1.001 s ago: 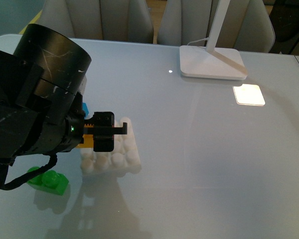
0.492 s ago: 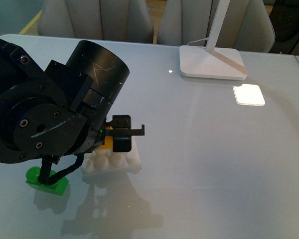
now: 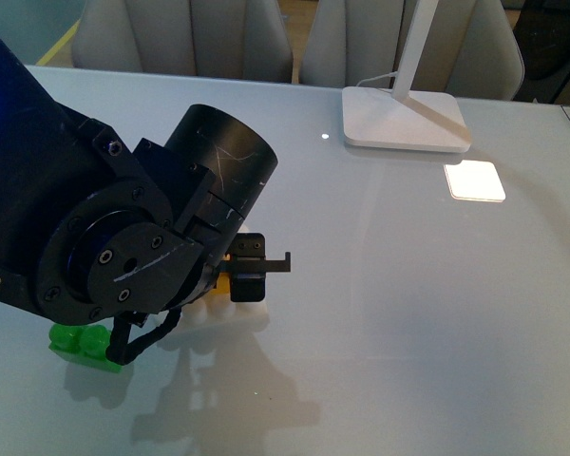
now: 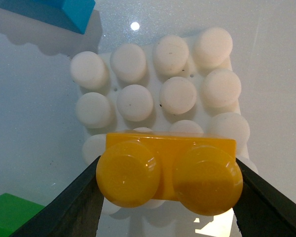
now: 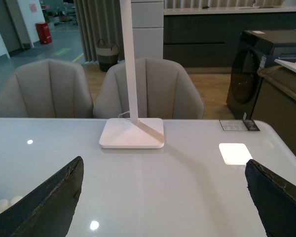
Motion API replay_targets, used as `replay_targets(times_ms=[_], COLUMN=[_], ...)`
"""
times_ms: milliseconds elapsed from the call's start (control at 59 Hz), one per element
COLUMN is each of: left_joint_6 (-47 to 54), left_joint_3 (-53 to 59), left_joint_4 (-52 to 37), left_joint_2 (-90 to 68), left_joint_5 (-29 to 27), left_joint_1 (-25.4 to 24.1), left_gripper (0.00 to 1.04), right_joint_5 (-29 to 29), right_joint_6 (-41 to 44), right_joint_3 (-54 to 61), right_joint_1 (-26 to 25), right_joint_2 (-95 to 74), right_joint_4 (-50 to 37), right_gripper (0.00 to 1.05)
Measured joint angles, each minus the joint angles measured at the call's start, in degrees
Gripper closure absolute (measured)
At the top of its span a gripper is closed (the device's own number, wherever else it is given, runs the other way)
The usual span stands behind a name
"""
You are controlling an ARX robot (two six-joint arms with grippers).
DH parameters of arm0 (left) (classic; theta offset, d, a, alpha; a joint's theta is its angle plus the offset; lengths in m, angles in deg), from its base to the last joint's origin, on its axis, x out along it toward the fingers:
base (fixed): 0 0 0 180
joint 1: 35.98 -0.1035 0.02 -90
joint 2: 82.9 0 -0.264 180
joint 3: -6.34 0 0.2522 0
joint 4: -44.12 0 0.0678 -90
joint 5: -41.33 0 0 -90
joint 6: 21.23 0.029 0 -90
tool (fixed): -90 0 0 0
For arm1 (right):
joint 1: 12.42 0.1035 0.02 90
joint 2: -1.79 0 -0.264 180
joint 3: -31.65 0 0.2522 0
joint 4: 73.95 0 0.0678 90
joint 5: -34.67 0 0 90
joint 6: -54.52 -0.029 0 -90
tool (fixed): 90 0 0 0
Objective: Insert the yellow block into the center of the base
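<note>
My left gripper (image 4: 168, 185) is shut on the yellow block (image 4: 170, 170), a small yellow-orange brick with two round studs, held between the black fingers (image 4: 74, 202). It hangs over the near rows of the white studded base (image 4: 158, 94). In the front view the left arm hides most of the base (image 3: 230, 318); only a sliver of the yellow block (image 3: 222, 281) shows by the gripper (image 3: 247, 277). My right gripper (image 5: 165, 197) is open and empty over bare table, far from the base.
A blue brick (image 4: 44, 11) lies just beyond the base. A green brick (image 3: 81, 344) sits beside the base, toward the table's front left. The white lamp foot (image 3: 403, 119) stands at the back, with a bright light patch (image 3: 474, 180) beside it.
My left arm has swung right and forward over the base, carrying the yellow block; it now covers most of the base and the blue brick in the front view.
</note>
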Motion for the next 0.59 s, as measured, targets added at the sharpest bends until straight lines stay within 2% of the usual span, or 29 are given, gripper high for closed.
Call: replay_targets(times_ms=[594], left_joint_6=[-0.7], left_joint_3=[-1.0], left_joint_4=[1.8], left_joint_2=[-0.4], left_joint_5=[-0.4], left_joint_1=[0.0], left_gripper=[0.42], right_joint_5=[0.0], right_joint_6=[0.0], right_joint_3=[0.0], right_joint_1=[0.0], right_joint_2=[0.0], right_joint_4=[0.0], right_gripper=[0.09])
